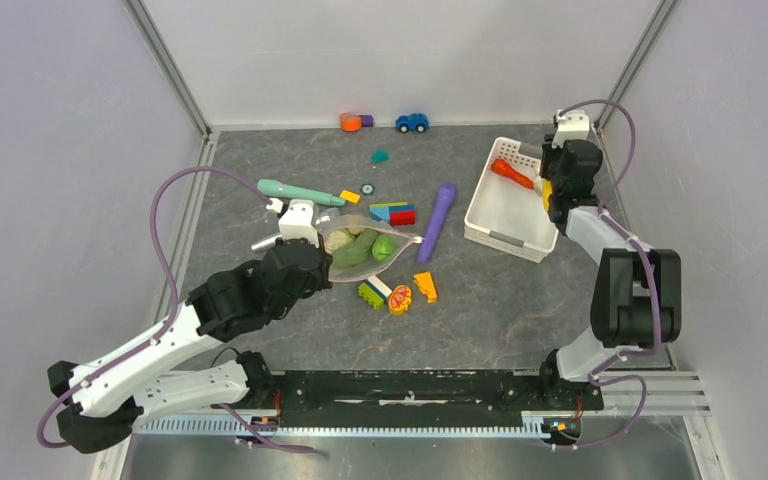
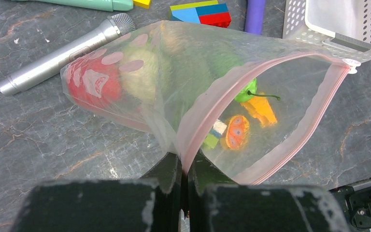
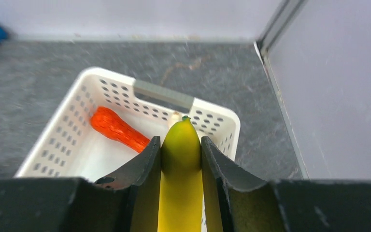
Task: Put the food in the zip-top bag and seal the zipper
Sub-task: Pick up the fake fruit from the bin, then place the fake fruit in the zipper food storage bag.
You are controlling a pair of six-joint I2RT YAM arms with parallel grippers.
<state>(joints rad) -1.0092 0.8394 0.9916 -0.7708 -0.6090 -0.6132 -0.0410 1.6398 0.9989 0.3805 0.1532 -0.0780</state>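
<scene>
Banana in R hand by basket; bag zipper in L hand.

Our left claw pinches the zip-top bag, with green food just beyond its fingertips. Our right claw holds a yellow banana over the white basket. A carrot lies beside it.

There is one zip-top bag, one white basket, one yellow banana and one orange-red carrot. On the bench lie one purple stick, one teal stick, one silver toy microphone and one blue toy car.
</scene>
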